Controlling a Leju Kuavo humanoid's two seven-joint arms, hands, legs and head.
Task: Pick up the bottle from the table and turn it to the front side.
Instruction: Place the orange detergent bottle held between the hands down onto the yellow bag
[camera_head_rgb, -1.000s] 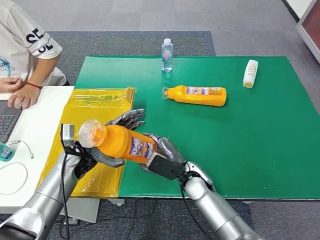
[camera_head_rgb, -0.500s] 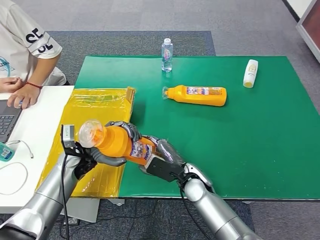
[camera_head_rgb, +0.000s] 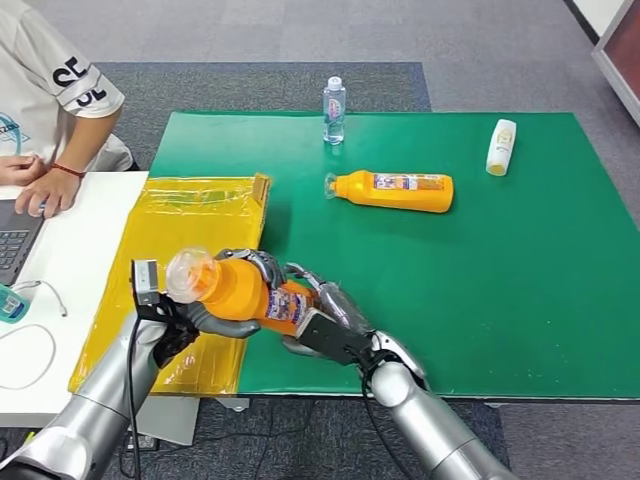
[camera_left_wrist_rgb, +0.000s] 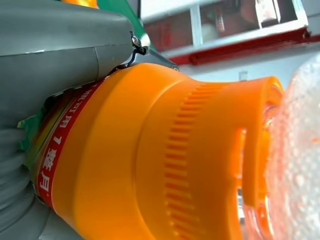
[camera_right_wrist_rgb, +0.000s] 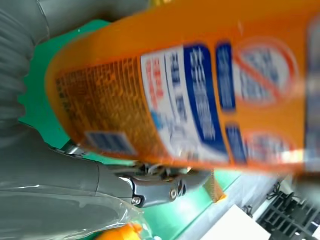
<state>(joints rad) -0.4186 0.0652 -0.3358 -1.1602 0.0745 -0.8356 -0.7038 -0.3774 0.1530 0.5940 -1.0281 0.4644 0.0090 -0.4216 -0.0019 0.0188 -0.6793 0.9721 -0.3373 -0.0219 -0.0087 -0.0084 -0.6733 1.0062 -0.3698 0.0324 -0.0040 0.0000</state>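
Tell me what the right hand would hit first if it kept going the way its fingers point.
Likely the left hand: the right hand points left along the orange bottle both hold. Depth is unclear.

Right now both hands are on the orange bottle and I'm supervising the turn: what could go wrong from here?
1. The orange bottle hangs above the near table edge, left hand near its cap, right hand at its base; a slip could send it to the floor.
2. Its smooth label could slide against the fingers.
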